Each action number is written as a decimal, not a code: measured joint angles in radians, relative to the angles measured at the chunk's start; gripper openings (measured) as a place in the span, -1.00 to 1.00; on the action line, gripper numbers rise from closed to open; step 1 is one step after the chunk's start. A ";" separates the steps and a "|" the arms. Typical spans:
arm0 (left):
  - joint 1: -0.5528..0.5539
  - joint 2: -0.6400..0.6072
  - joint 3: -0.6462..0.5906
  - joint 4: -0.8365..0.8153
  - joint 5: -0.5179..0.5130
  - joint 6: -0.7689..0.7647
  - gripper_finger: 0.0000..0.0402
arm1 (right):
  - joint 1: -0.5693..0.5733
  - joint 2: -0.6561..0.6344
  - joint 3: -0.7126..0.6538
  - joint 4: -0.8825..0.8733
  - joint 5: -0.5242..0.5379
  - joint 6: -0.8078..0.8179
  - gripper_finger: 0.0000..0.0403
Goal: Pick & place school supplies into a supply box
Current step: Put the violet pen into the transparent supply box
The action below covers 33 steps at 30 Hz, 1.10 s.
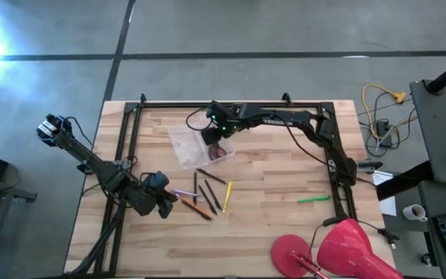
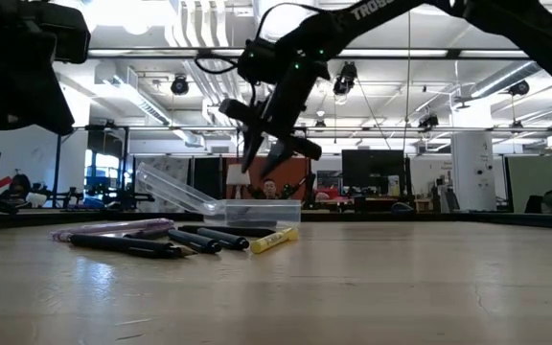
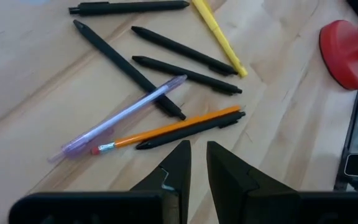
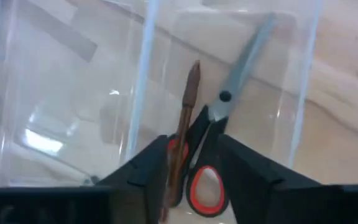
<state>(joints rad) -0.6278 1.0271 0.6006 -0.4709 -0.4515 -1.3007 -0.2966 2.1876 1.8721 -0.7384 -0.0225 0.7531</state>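
High view: right gripper [image 1: 217,133] poised over the open transparent supply box [image 1: 200,146], directly above the half holding the red-handled scissors [image 1: 221,151]. Left gripper [image 1: 166,206] in the air above the table [image 1: 269,232], just beside the near end of a loose fan of pens and pencils [image 1: 207,194]; yellow pen [image 1: 227,196] at the far side of that fan from the left gripper. Green pen [image 1: 313,199] alone, well apart from both grippers. Red dome lamp [image 1: 327,249] at the table's near right corner.

Low view: right gripper [image 2: 274,144] hanging in the air above the supply box [image 2: 247,211], fingers spread and holding nothing. Dark pens [image 2: 175,240] and the yellow pen [image 2: 274,239] lying flat in front of the box.

Left wrist view: left gripper [image 3: 197,163] with fingers slightly parted and empty, tips just short of an orange pencil [image 3: 166,129] lying against a black pen [image 3: 191,129]. Clear purple pen [image 3: 123,117] crossing another black pen beyond them; yellow pen [image 3: 219,37] farther off.

Right wrist view: right gripper [image 4: 194,158] with fingers apart, nothing between them; scissors [image 4: 219,143] and a brown pencil [image 4: 185,118] side by side on the box floor [image 4: 73,99] straight below.
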 joint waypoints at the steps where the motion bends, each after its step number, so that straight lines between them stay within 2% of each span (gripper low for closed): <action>1: 0.000 0.000 0.000 0.000 0.000 0.000 -0.82 | 0.007 0.000 0.017 -0.028 0.001 -0.020 -0.22; 7: 0.000 0.006 -0.001 0.026 0.005 0.024 -0.82 | 0.079 -0.027 0.129 -0.139 0.007 -0.187 0.03; 11: 0.004 0.028 -0.005 0.125 0.001 0.174 -0.82 | 0.179 -0.049 0.182 -0.228 0.139 -0.364 0.08; 14: 0.026 0.046 -0.008 0.207 -0.006 0.326 -0.82 | 0.259 -0.053 0.198 -0.315 0.232 -0.387 0.09; 19: 0.029 0.051 0.018 0.253 -0.063 0.662 -0.85 | 0.363 -0.069 0.195 -0.483 0.267 -0.315 0.09; 22: 0.030 0.051 0.021 0.250 -0.063 0.827 -0.86 | 0.435 -0.072 0.184 -0.588 0.305 -0.245 0.09; 27: 0.033 0.051 -0.009 0.251 0.032 0.915 -0.86 | 0.537 -0.072 0.180 -0.691 0.334 -0.111 0.09; 33: 0.035 0.084 -0.048 0.250 0.041 0.951 -0.86 | 0.622 -0.072 0.170 -0.769 0.365 0.100 0.09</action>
<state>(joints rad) -0.5928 1.1116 0.5529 -0.2206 -0.4103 -0.3497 0.3249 2.1159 2.0418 -1.5078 0.3423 0.8531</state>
